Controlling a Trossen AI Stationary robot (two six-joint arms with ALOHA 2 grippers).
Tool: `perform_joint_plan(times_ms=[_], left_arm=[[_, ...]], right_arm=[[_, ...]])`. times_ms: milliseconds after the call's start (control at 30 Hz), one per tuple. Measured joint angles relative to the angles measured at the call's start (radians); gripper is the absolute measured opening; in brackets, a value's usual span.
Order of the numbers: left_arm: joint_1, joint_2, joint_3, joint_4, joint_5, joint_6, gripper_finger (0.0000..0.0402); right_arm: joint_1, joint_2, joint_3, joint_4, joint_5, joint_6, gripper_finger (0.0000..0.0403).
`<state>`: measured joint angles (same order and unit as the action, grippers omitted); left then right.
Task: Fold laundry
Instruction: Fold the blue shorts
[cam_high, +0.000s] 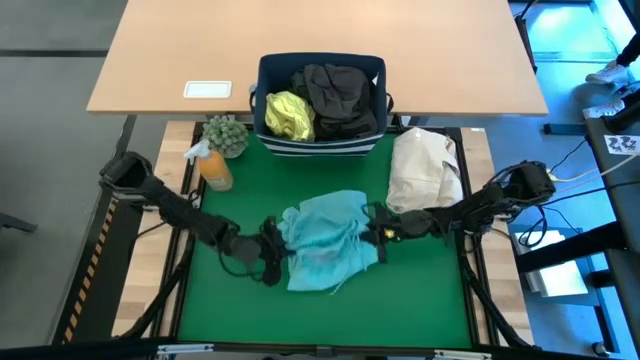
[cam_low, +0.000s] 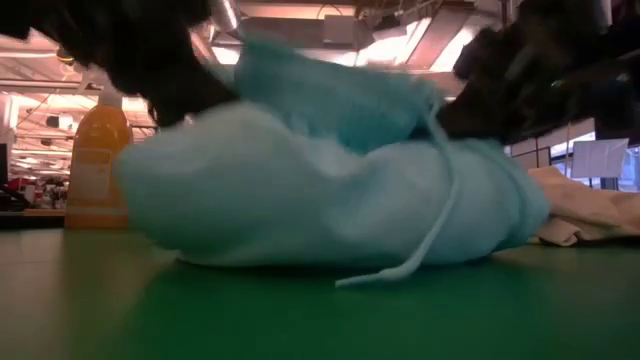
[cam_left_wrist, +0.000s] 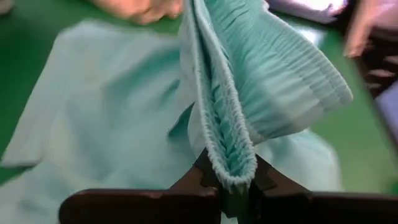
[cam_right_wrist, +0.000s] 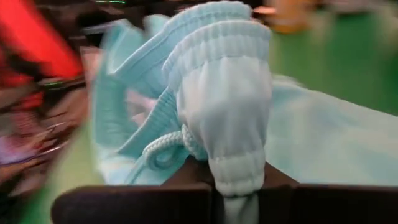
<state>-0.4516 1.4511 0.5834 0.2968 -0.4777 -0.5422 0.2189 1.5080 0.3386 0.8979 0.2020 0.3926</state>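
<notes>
Left gripper (cam_high: 272, 252) and right gripper (cam_high: 378, 237) both clamped on ribbed edges of the turquoise garment (cam_high: 325, 240) — bunched at centre of the green mat (cam_high: 420, 290).

Crumpled turquoise garment (cam_high: 325, 240) mid-mat, ribbed edges pinched

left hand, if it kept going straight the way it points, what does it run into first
Probably the turquoise garment itself: the left hand is shut on its ribbed edge and points across the mat toward the right hand, clamped on the opposite edge. Past the cloth, that hand seems next, though depth is unclear.
</notes>
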Motion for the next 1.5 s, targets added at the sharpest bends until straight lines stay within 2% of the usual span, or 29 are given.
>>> perform_joint_plan(times_ms=[300,500,667,900,1167,1367,1500], left_arm=[[0.18,0.001,-0.029,0.006,0.12,-0.003,0.0007],[0.249,0.001,-0.029,-0.055,0.126,-0.04,0.0007],[0.277,0.001,-0.029,-0.114,0.114,-0.059,0.0007],[0.279,0.001,-0.029,-0.135,0.116,-0.09,0.001],[0.279,0.001,-0.029,-0.148,0.116,-0.08,0.0007],[0.286,0.001,-0.029,-0.156,0.107,-0.081,0.0007],[0.304,0.001,-0.029,-0.149,0.129,-0.084,0.0007]], right_arm=[[-0.113,0.001,0.04,-0.163,0.101,0.028,0.0009],[-0.148,0.0,0.044,-0.238,0.147,0.026,0.0044],[-0.15,0.001,0.041,-0.253,0.189,-0.04,0.0074],[-0.148,-0.017,0.041,-0.249,0.184,-0.116,0.0125],[-0.126,-0.158,0.041,-0.275,0.105,-0.238,0.0162],[-0.041,-0.271,0.041,-0.309,0.2,-0.388,0.0161],[-0.01,-0.3,0.041,-0.382,0.275,-0.424,0.0161]])
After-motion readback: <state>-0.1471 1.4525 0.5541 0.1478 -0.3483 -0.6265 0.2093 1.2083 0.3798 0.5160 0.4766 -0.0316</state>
